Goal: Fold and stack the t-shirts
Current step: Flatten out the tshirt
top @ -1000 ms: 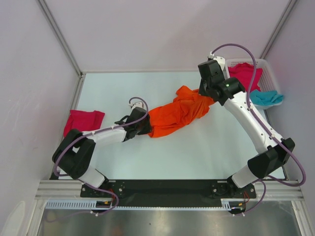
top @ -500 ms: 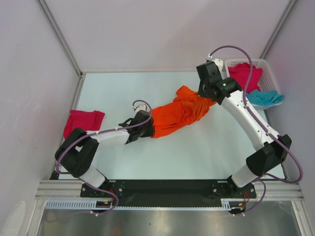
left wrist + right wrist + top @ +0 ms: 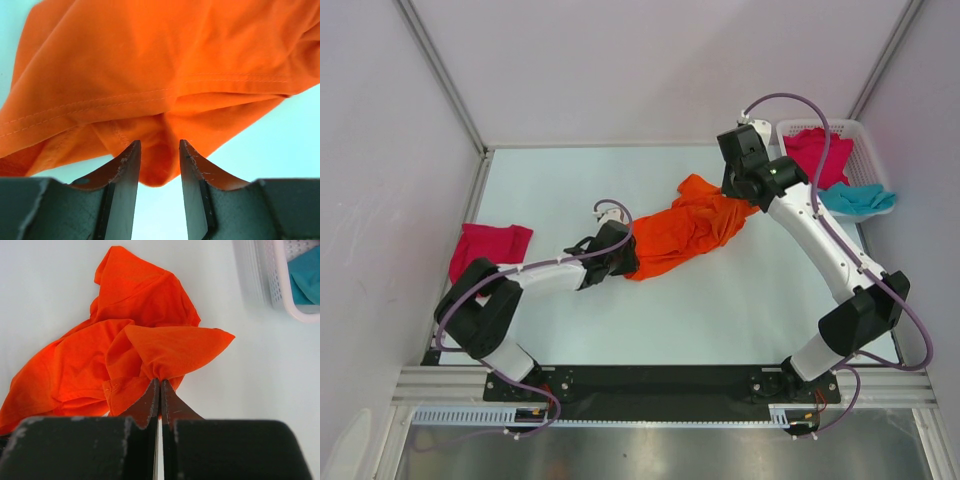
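An orange t-shirt (image 3: 685, 230) lies crumpled across the middle of the table. My right gripper (image 3: 744, 200) is shut on a bunched corner at the shirt's upper right end, and the right wrist view shows that cloth (image 3: 140, 305) pinched at the fingertips (image 3: 160, 382). My left gripper (image 3: 628, 262) is at the shirt's lower left end. Its jaws stand apart there, and a hanging fold of orange cloth (image 3: 160, 65) sits between the tips (image 3: 157, 145). A magenta-pink t-shirt (image 3: 490, 247) lies folded at the table's left edge.
A white lattice basket (image 3: 860, 128) stands at the back right, holding a magenta-pink t-shirt (image 3: 815, 150) and a teal one (image 3: 860, 200). The basket's corner (image 3: 280, 290) also shows in the right wrist view. Metal frame posts and walls close in the left, right and back.
My left gripper has slid right, up to the orange t-shirt's lower end, so the cloth now lies between its jaws. The right arm has hardly moved with its corner.
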### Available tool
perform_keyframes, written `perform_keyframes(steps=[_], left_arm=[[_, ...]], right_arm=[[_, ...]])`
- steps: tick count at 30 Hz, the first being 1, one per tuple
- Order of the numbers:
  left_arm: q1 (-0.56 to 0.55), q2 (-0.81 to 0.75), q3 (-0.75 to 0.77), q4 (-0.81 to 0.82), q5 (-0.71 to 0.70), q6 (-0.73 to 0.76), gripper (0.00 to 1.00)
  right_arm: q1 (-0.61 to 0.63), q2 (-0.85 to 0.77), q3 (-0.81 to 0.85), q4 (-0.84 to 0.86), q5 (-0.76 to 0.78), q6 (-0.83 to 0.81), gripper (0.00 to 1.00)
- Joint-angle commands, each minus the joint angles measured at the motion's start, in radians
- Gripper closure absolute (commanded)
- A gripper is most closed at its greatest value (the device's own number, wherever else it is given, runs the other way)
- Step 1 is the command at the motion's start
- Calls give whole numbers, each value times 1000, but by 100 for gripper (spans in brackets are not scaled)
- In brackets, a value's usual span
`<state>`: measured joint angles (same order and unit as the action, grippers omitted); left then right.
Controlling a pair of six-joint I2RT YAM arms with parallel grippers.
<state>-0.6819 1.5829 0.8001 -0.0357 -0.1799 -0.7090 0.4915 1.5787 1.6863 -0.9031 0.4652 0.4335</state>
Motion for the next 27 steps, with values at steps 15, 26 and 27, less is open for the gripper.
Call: perform_keyframes(steps=[15, 26, 27], left_arm=[[-11, 52, 99, 13, -6, 6, 59], [-11, 74, 100, 13, 10, 5, 64], [-11, 75, 99, 13, 10, 2, 66]], right_arm=[[-16, -6, 9, 7, 36, -7, 100], [-19, -11, 3, -5, 46, -6, 100], [-18, -14, 3, -8, 46, -7, 100]])
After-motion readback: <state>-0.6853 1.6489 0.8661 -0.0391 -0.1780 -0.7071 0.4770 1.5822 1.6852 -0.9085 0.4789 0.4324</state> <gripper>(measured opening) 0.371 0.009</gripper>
